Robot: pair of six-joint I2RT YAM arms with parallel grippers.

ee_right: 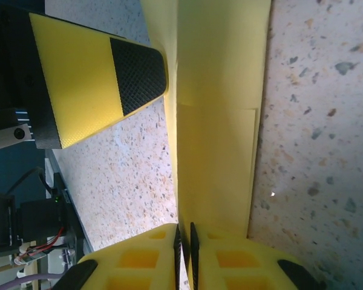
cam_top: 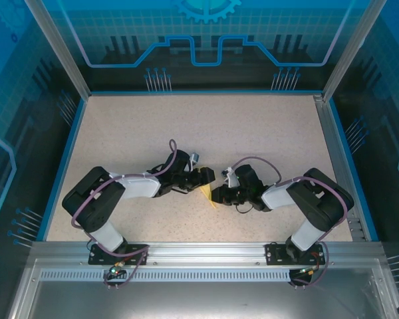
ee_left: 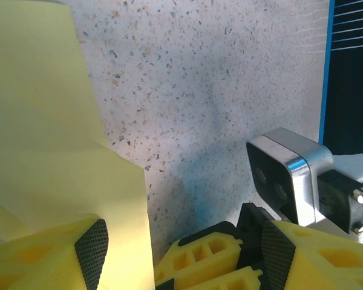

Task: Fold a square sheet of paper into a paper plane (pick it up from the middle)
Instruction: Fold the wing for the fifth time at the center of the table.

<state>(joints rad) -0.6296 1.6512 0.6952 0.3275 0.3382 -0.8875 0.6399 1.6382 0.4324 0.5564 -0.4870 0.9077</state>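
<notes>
While the left gripper [cam_top: 201, 177] stands wide open near table [cam_top: 253, 126] centre, one pad [ee_left: 92, 248] sits at the edge of the folded yellow paper [ee_right: 218, 121]. Paper lies on the speckled top, near end pinched in the closed right gripper [ee_right: 184, 238].

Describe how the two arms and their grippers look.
The left arm and right arm have bulky black joints, white links and looping purple cables. The left gripper and right gripper have blocky yellow fingers with black textured pads.
</notes>
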